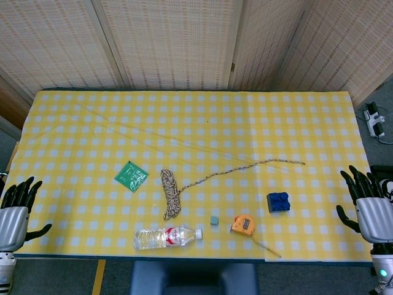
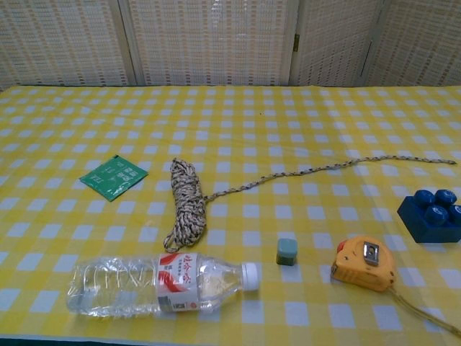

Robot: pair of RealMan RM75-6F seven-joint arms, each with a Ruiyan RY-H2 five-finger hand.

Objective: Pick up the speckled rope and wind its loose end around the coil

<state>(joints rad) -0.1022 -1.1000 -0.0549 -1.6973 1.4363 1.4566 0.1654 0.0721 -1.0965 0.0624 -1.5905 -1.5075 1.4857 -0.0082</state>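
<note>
While both the left hand and right hand hover empty with fingers spread at the table's near corners, the speckled rope lies coiled mid-table, its loose end trailing toward two o'clock.

A speckled rope lies flat on the yellow checked tablecloth, near the front middle. Most of it is bundled into a long, narrow coil running front to back, with a small loop at its near end. Its loose end trails off to the right in a gentle curve, stretched out and unwound.
</note>
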